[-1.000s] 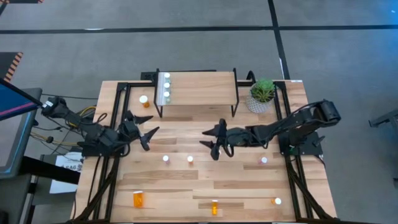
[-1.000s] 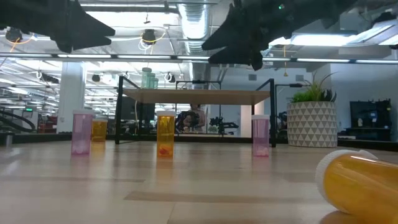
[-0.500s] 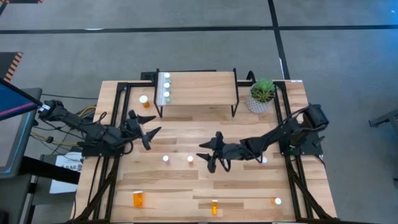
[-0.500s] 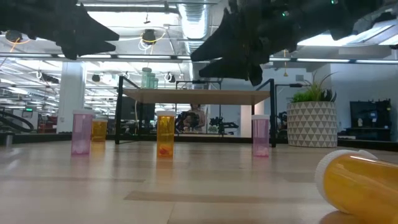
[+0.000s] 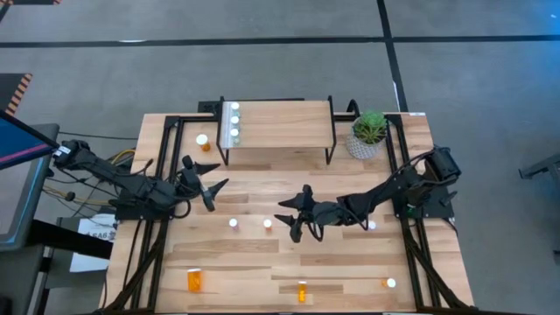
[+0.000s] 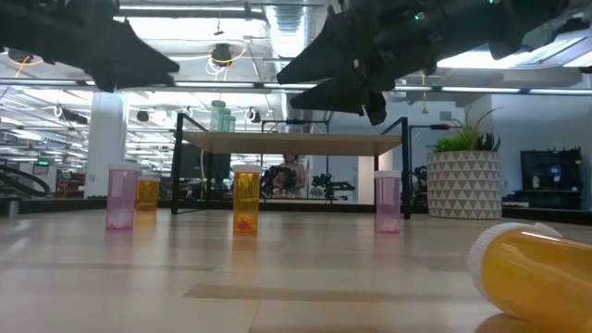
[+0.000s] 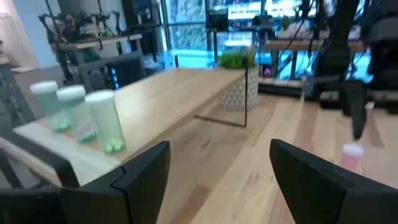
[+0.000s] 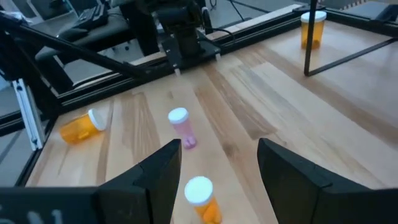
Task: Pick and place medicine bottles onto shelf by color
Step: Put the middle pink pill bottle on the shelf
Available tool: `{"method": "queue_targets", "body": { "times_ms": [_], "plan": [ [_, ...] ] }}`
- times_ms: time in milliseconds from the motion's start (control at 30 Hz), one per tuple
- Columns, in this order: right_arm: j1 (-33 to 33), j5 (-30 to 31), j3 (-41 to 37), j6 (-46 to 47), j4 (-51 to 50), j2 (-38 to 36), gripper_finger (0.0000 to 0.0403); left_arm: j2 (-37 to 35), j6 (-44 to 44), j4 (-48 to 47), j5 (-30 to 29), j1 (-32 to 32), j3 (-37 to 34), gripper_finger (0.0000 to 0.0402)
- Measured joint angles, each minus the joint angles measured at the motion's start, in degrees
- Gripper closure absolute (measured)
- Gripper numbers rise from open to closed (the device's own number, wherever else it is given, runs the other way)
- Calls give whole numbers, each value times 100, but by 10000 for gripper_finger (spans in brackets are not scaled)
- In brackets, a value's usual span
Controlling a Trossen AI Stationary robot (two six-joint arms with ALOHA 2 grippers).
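Observation:
Three pale green medicine bottles (image 5: 234,121) stand on the left end of the shelf (image 5: 280,122). On the table stand a pink bottle (image 5: 234,223) and an orange bottle (image 5: 267,224) side by side. Farther off are another pink bottle (image 5: 372,226), an orange bottle (image 5: 202,140) left of the shelf, and orange ones near the front edge (image 5: 302,291). My right gripper (image 5: 287,220) hangs open just right of and above the middle orange bottle (image 8: 202,196), touching nothing. My left gripper (image 5: 217,194) hovers open at the table's left, pointing toward the shelf (image 7: 186,93).
A potted plant (image 5: 369,131) stands right of the shelf. A larger orange bottle (image 5: 194,280) lies on its side at the front left. Another orange bottle (image 5: 389,283) stands at the front right. Black frame rails run along both table sides.
My right gripper has moved toward the table's near edge and a little left, sinking lower, and now hangs beside the middle orange bottle. It has stayed open. No bottle has moved.

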Motion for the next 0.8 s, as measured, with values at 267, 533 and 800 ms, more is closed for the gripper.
{"method": "queue_targets", "body": {
  "times_ms": [267,533,800],
  "plan": [
    [-145,-24,342,-345,-360,0,168,-11,396,531,431,0,0,136],
    [-121,-44,671,-348,-1248,0,168,-11,187,518,427,0,0,136],
    [-121,-44,678,-348,-1232,0,168,-11,176,490,521,0,0,136]
  ]
}}
